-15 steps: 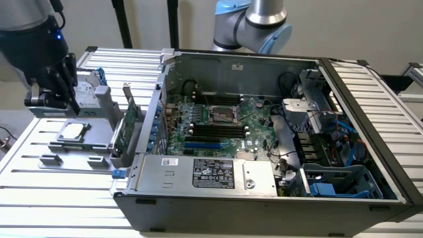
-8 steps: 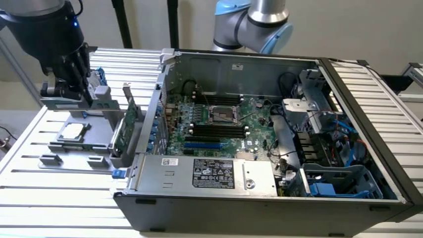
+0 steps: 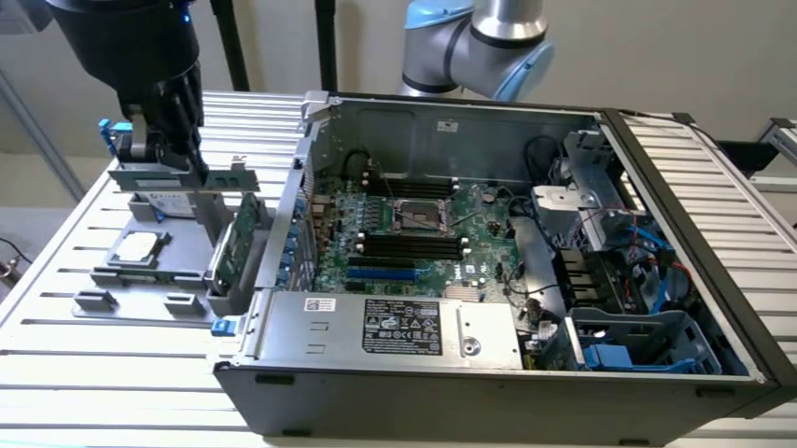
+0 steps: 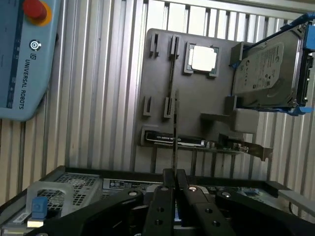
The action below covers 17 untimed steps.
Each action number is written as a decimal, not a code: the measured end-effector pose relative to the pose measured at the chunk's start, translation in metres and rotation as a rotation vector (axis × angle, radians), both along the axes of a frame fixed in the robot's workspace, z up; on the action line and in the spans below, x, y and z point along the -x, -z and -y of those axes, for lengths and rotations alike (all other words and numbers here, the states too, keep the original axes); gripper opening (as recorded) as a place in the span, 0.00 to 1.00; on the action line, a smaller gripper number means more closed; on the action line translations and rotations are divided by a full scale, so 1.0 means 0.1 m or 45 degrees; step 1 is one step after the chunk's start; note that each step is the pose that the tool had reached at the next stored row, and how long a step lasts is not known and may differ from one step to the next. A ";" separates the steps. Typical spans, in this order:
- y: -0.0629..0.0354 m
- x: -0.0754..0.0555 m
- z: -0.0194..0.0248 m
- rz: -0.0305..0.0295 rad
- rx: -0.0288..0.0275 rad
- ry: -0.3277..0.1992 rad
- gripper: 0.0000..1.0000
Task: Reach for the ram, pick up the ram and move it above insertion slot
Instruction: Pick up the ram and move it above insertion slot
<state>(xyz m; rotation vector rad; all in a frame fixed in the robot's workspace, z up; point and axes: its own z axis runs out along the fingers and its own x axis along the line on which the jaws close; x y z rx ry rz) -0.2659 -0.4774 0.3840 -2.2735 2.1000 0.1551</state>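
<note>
The ram (image 4: 175, 128) shows edge-on as a thin dark strip sticking out from between my fingertips. My gripper (image 4: 174, 172) is shut on it. The strip hangs above the grey holder plate (image 4: 197, 113), beside the plate's narrow empty ram groove (image 4: 171, 73). In the exterior view my gripper (image 3: 174, 149) hangs over that plate (image 3: 125, 280) at the exterior view's left, just outside the open computer case (image 3: 498, 373). The black memory slots (image 3: 405, 247) lie on the motherboard inside the case, to the exterior view's right of the gripper.
On the holder plate sit a processor (image 4: 203, 59), a silver-labelled hard drive (image 4: 266, 69) with blue rails, and a wider green expansion card (image 3: 237, 243). A teach pendant (image 4: 24, 59) lies on the slatted table. The case wall (image 3: 299, 187) stands between plate and motherboard.
</note>
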 end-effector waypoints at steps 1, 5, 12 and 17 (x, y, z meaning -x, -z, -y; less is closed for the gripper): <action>-0.014 -0.04 0.000 0.0000 -0.0023 -0.001 0.13; -0.051 -0.23 0.002 0.0000 -0.0117 -0.003 0.13; -0.065 -0.54 0.002 0.0000 -0.0215 -0.008 0.13; -0.068 -0.77 0.003 -0.0002 -0.0259 -0.012 0.13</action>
